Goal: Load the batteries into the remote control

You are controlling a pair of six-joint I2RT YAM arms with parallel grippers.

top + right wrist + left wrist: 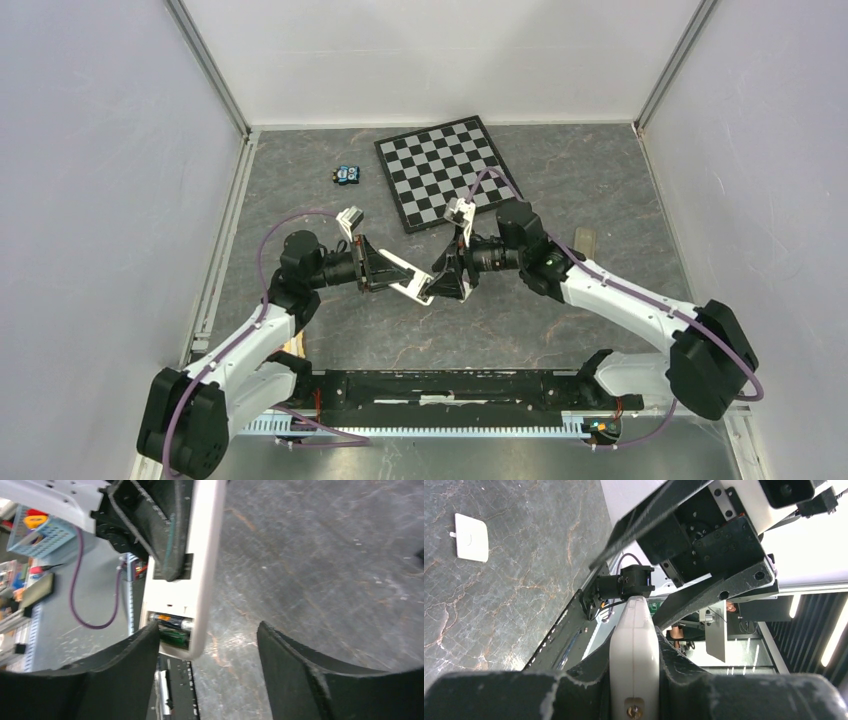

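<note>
The left end effector [634,660] is clamped on the remote control [633,626], holding it edge-on above the table [325,555], near the middle and in front of the arm bases. Its dark fingers [155,535] press the two broad faces of the white handset. The far end of the remote points toward the right end effector [207,628], whose jaws stand wide apart and hold nothing. That end of the remote sits between the two jaws, close against one and well clear of the other. The battery compartment there is uncovered, and one battery [172,622], dark with an orange band and a silver cap, lies inside it. I cannot tell whether a second battery sits beside it. A small white cover [471,537] lies flat on the table. A checkerboard [447,170] and a small blue object [347,174] lie farther back.
</note>
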